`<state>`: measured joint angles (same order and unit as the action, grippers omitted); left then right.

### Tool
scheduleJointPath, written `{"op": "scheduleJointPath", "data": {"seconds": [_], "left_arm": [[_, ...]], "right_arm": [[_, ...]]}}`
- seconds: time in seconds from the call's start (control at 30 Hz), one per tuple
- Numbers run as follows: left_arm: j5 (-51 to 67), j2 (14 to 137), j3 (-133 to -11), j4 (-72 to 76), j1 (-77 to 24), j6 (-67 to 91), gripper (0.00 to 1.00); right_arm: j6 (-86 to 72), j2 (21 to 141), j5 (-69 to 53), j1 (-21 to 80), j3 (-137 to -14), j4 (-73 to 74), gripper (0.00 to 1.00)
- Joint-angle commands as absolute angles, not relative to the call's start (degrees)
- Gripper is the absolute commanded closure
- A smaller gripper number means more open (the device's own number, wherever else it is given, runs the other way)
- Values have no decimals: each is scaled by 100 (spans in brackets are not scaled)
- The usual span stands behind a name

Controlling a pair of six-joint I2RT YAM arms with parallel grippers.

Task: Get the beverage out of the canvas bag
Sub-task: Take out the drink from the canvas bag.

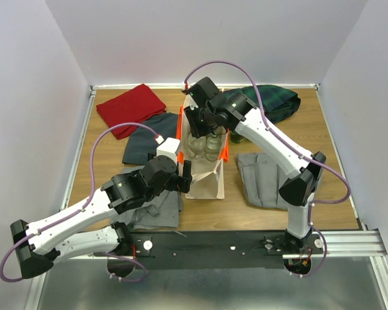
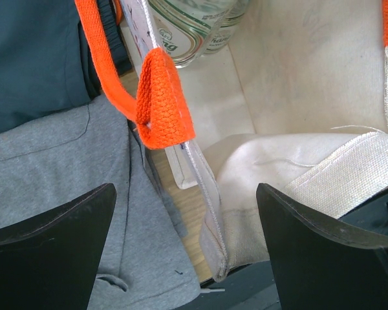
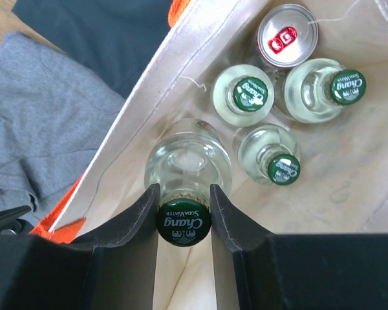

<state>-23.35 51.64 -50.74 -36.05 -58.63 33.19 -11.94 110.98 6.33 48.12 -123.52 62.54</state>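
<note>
Soda bottle [image 3: 184, 194] inside canvas bag [image 1: 204, 181] is pinched at the cap by right tool [image 3: 184, 213]; bag rim is straddled by wide left tool [image 2: 184, 248]; slippage from the cap-only grip is risked

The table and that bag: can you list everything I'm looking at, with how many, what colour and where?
Bag: one, beige canvas with orange handles, mid-table, open.
Bottles: four, clear glass with green caps, standing in the bag.
Can: one, silver top with red tab, in the bag's far corner.
Red cloth: one, far left of the table.
Dark blue cloth: one, left of the bag.
Grey cloths: two, one right of the bag, one near left under the left arm.
Green plaid cloth: one, far right.
Table: one, brown wood.
Left end effector: one, black, open astride the bag's near rim.
Right end effector: one, black, shut on a bottle's cap inside the bag.
</note>
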Motion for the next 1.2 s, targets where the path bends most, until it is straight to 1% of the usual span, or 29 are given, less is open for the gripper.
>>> {"op": "scheduleJointPath", "data": {"seconds": [0.0,0.47,0.6,0.73,0.93,1.17], "left_arm": [[-2224,5194,-5062,-3744,-5889,3190,1],[-2215,5265,-5177,-3788,-5880,3155,1],[-2241,5265,-5177,-3788,-5880,3155,1],[-2250,5273,-5177,-3788,-5889,3155,1],[-2250,5291,-5150,-3788,-5880,3120,1],[-2250,5291,-5159,-3771,-5880,3068,1]], "right_arm": [[-1239,10617,870,4878,-12718,6152,99],[-1274,10108,1239,4887,-13034,6187,99],[-1257,9923,1423,4887,-12964,6074,99],[-1160,9800,1695,4878,-12902,5933,99],[-1099,9800,2056,4887,-13236,6003,99],[-1046,9633,2548,4887,-13316,5836,99]]}}
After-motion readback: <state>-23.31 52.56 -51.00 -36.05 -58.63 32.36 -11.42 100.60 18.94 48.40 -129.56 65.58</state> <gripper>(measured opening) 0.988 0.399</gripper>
